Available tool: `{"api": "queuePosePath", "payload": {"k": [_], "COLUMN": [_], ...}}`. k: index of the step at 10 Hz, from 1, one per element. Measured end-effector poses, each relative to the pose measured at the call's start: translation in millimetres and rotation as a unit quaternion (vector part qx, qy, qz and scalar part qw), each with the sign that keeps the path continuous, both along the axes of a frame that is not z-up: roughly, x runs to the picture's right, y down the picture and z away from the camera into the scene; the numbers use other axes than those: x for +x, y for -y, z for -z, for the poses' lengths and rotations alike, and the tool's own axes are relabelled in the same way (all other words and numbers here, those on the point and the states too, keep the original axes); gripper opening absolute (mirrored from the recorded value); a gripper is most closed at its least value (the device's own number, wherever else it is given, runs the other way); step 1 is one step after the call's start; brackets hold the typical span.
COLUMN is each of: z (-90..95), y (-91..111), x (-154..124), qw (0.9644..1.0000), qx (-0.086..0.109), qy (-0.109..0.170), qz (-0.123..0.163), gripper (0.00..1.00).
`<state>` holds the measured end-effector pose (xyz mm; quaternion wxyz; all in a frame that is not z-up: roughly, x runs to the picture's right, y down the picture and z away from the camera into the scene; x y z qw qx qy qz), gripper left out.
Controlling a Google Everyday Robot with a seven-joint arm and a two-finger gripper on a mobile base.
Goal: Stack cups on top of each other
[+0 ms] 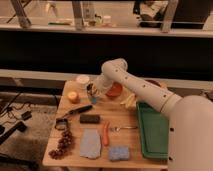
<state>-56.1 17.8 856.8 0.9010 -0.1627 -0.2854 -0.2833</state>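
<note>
Cups under gripper, unlabelled

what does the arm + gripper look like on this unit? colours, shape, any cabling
Arm: smooth off-white shell, thick rounded tubular links, bulbous joint near the wrist. No external cables or markings visible. Gripper: small and dark, at the table's back-left area beside the orange-red bowl; further detail can't be made out.

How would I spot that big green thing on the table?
Start at the wooden table and go to its right edge, away from the claw at the back left. The green tray lies there, the largest item and the only green one.
</note>
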Motion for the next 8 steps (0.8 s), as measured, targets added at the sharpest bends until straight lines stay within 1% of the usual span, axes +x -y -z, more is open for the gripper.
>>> {"api": "queuePosePath", "payload": {"k": [1, 3, 4, 8], "z": [0.0, -0.9, -0.8, -0.8], "y": [0.0, -1.2, -0.9, -0.8], "x": [0.3, 0.7, 0.8, 1.6], "qw": [1.0000, 1.0000, 1.0000, 1.0000], "qx": [0.000, -0.001, -0.001, -0.001], "qy": [0.000, 0.000, 0.000, -0.001], "qz": [0.000, 0.000, -0.001, -0.001], "gripper": [0.60, 0.76, 0.80, 0.80]}}
